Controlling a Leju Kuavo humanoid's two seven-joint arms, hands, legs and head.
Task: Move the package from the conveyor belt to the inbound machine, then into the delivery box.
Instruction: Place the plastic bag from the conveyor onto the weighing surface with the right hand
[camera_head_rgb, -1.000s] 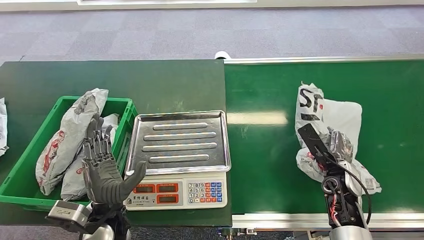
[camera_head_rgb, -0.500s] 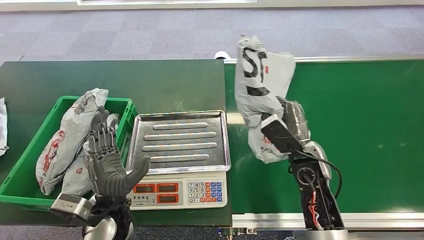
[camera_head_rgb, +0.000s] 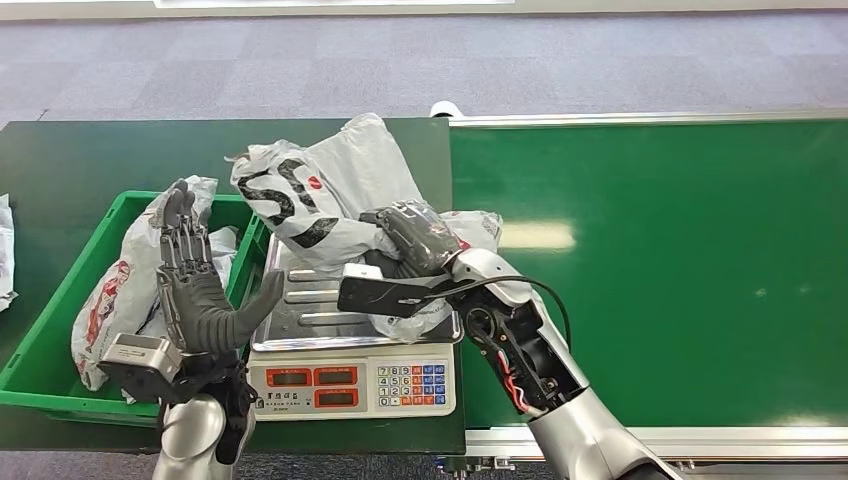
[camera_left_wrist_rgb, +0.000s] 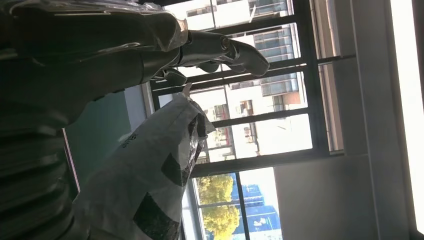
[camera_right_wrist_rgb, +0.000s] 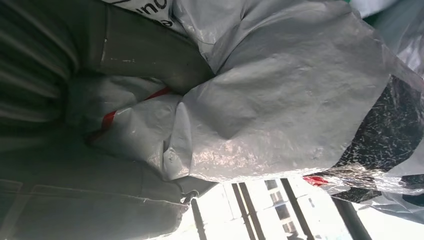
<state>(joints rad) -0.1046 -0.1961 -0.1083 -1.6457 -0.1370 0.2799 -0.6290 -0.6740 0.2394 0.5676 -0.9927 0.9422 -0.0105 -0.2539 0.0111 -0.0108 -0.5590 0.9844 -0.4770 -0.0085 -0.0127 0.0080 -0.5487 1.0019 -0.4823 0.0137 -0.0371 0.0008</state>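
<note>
Green tabletop (camera_head_rgb: 120, 160): right hand (camera_head_rgb: 415, 240) grips the package (camera_head_rgb: 330, 195) over the scale (camera_head_rgb: 355, 340) (tray under it); left hand (camera_head_rgb: 200, 300) spread, holding nothing.

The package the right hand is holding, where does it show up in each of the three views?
Head view: package upper middle, over the scale tray, held by the right hand.
Left wrist view: package lower left.
Right wrist view: package across the middle and right.
Shared landmark: its black lettering.
</note>
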